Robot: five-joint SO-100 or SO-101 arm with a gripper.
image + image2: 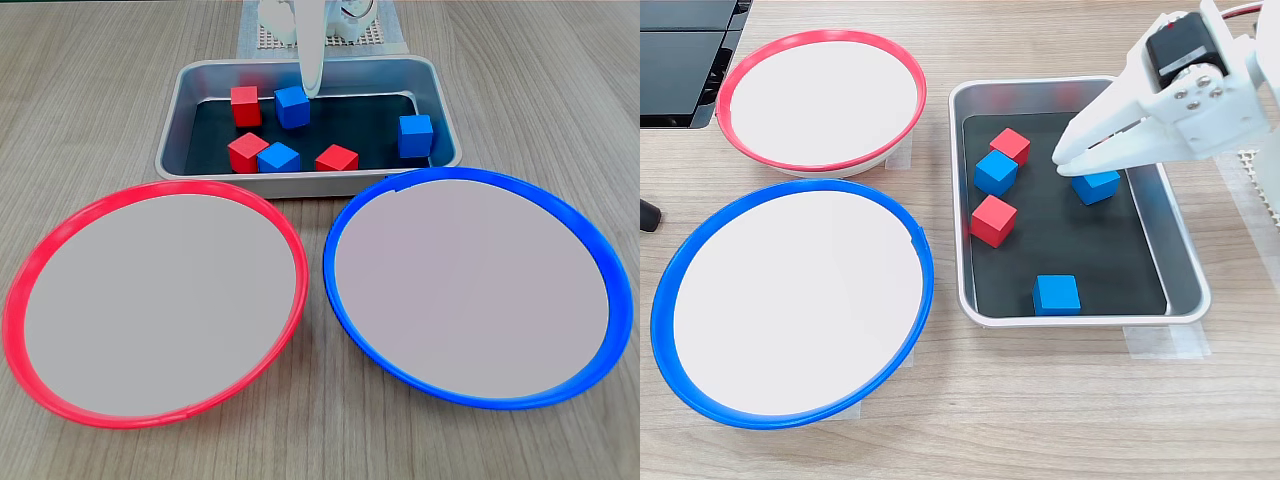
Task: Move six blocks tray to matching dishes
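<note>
Lying nearest in a fixed view, the red-rimmed dish (60, 330) and the blue-rimmed dish (590, 330) sat side by side, both bare. Behind them the metal tray (300, 186) held three red and three blue cubes. Farther back, the white gripper (1070, 164) hung with fingers nearly together, gripping nothing, its tips just beside a blue cube (1097, 186).

Red block: one of the three is hidden behind the gripper (1072, 160) in a fixed view.
Arm: cut off by the top edge.
Blue-rimmed dish (610, 270): whole rim in view.
</note>
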